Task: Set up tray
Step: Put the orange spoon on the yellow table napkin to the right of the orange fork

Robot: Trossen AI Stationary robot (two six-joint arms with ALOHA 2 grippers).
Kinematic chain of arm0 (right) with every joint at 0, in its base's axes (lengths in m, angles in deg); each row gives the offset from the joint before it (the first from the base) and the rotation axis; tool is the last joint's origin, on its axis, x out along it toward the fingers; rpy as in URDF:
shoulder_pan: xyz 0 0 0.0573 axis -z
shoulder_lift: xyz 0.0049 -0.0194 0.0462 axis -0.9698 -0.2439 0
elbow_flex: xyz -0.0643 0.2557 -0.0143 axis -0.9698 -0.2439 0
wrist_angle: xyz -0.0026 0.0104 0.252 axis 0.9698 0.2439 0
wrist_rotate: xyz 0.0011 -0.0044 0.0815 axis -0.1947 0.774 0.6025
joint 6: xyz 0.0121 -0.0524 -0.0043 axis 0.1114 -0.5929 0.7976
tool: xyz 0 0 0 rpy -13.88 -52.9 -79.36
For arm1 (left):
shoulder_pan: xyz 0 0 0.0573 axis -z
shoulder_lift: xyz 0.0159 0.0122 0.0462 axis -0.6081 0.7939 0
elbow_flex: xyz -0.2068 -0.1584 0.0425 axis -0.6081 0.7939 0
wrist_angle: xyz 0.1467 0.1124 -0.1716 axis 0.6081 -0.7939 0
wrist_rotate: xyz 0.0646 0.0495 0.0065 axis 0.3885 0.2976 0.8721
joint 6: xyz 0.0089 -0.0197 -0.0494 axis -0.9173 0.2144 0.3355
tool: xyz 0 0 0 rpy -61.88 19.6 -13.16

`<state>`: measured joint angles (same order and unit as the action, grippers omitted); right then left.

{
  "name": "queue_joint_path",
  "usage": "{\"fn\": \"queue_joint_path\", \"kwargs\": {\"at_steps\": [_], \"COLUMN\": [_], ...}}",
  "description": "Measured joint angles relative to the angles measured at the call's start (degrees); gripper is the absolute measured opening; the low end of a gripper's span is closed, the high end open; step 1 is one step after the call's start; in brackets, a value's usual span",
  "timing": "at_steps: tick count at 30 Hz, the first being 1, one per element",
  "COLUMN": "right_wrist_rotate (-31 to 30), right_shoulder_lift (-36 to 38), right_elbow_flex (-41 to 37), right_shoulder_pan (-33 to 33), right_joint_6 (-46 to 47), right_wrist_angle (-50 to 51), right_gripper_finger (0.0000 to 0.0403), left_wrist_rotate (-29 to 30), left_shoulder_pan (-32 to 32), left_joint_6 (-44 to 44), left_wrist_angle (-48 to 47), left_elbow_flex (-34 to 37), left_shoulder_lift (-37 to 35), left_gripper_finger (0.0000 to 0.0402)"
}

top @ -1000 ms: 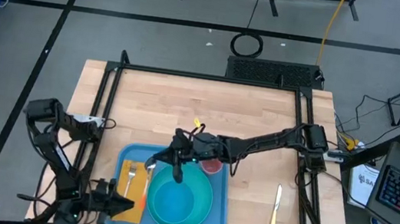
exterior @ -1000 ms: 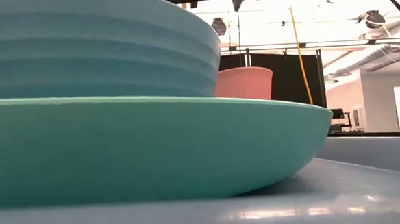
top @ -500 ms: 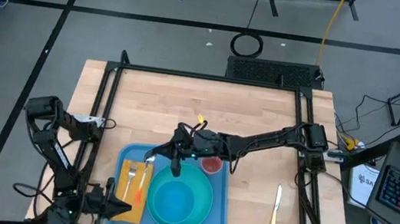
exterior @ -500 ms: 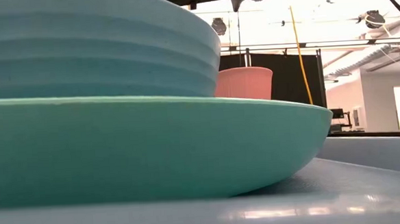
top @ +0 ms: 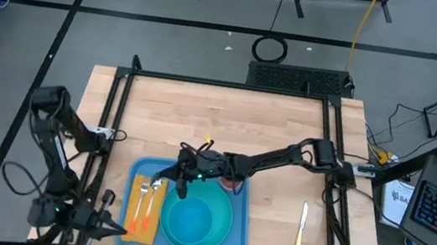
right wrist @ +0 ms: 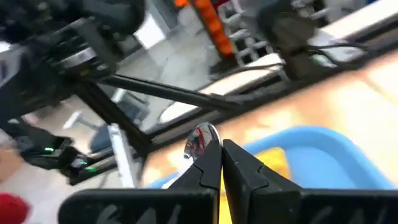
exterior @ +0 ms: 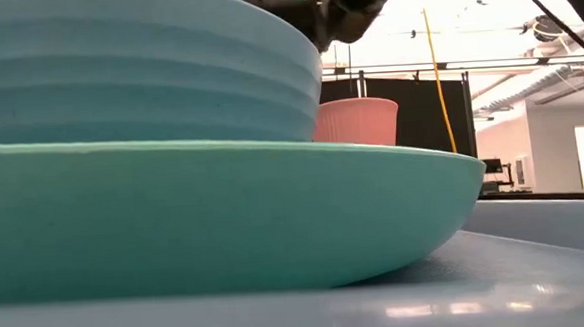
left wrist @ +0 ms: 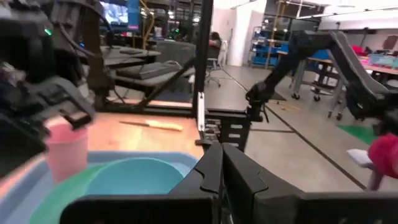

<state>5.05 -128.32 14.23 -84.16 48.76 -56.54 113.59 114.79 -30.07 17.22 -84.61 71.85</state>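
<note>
The right jaws are pressed together on a spoon, whose shiny bowl stands up just past the fingertips in the right wrist view. From above, this gripper hangs over the tray, near the tray's 11 o'clock corner, with the spoon's bowl showing just at its 8 o'clock side, over the top of the napkin. The right arm reaches in from the counter's 3 o'clock edge.

The left jaws are closed with nothing between them — the two dark fingers lie flat against each other in the left wrist view. That gripper sits off the counter's 8 o'clock corner, just outside the tray's rim and pointing toward it.

The tray lies at the counter's 6 o'clock edge, a little toward 7 o'clock. On it, the yellow-orange napkin lies along the 9 o'clock side with a fork on top. A teal plate with a bowl stacked in it fills the middle — the low view shows the bowl resting inside the plate. A pink cup stands upright at the tray's 1 o'clock corner, partly hidden by the right arm.

A knife lies on the bare counter at 4 o'clock, well apart from the tray.
</note>
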Motion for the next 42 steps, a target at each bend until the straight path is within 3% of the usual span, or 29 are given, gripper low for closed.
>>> {"fn": "queue_joint_path", "kwargs": {"at_steps": [9, 17, 27, 31, 42], "right_wrist_rotate": [-0.1, -1.3, -2.0, -4.2, -2.8], "right_shoulder_lift": [-5.9, -5.9, -5.9, -5.9, -8.8], "right_elbow_flex": [12.9, 13.3, 13.3, 13.3, 14.0], "right_shoulder_pan": [-0.8, -0.7, -0.4, -0.4, -0.3], "right_joint_6": [1.4, 3.9, 7.3, 6.4, 7.8], "right_wrist_angle": [12.7, 13.9, 16.8, 17.9, 16.2], "right_gripper_finger": [0.0000, 0.0000, 0.0000, 0.0000, 0.0000], "left_wrist_rotate": [6.6, 11.3, 11.8, 12.6, 17.6], "left_shoulder_pan": [3.5, 4.5, 5.1, 4.8, 4.5], "left_joint_6": [-7.8, -13.5, -20.6, -22.5, -24.9], "left_wrist_angle": [-0.9, -0.9, -1.0, -1.0, -1.0], "left_elbow_flex": [0.0, 0.0, 0.0, 0.0, 0.0], "left_shoulder_lift": [-5.3, -7.8, -13.8, -14.2, -14.2], "left_gripper_finger": [0.0010, 0.0010, 0.0010, 0.0010, 0.0010]}}
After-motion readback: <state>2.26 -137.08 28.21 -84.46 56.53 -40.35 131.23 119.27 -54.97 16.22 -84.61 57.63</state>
